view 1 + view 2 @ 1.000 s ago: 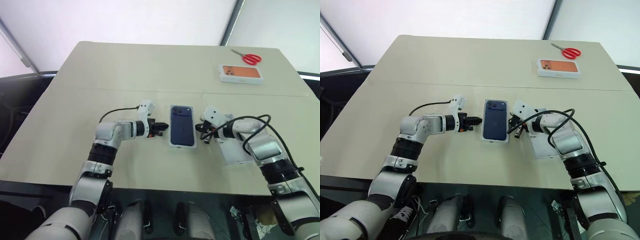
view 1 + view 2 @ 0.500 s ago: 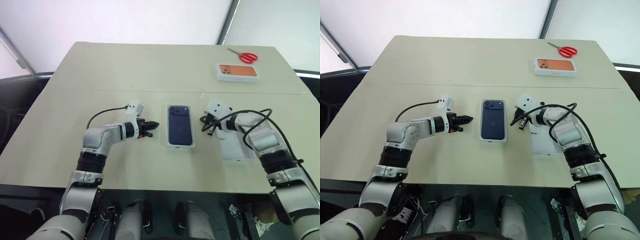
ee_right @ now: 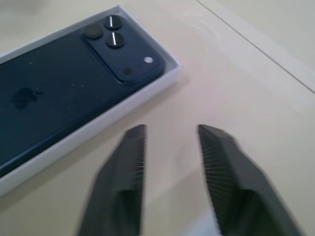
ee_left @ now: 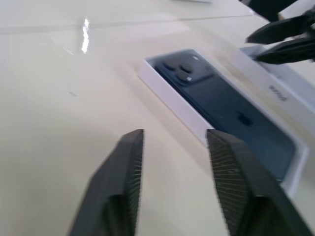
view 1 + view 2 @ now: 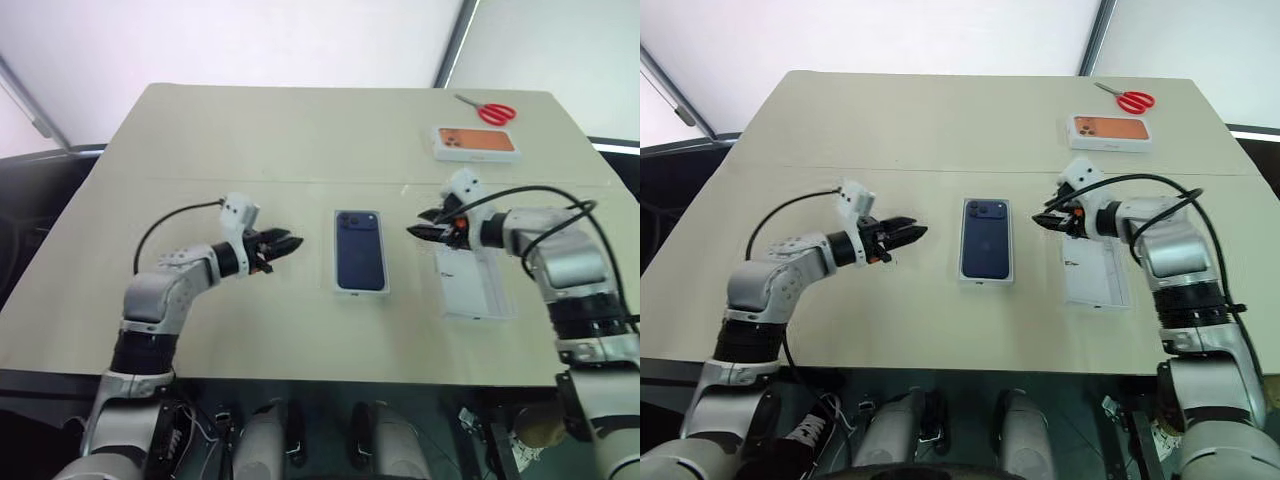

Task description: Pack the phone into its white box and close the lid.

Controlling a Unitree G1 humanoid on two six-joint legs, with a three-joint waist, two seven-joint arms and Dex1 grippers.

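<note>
The dark navy phone [image 5: 360, 250] lies camera side up inside the white box [image 4: 167, 93] at the table's middle. To its right the lid [image 5: 470, 285] lies flat on the table, its white face up. My left gripper [image 5: 290, 240] hovers left of the box, open and empty, its tips pointing at the box. My right gripper [image 5: 412, 231] hangs open and empty between the box's far right corner and the lid's far end. The left wrist view looks between open fingers [image 4: 130, 162] at the box. The right wrist view shows the phone's lens cluster [image 3: 118, 42] beyond the open fingers.
A white box printed with an orange phone [image 5: 478, 144] sits at the back right, with red scissors [image 5: 488, 111] behind it. A seam [image 5: 200, 181] crosses the table behind the work area. The table's front edge runs close below both arms.
Both grippers went from shut to open and drew back from the box. The left one moved left and up, the right one right and up.
</note>
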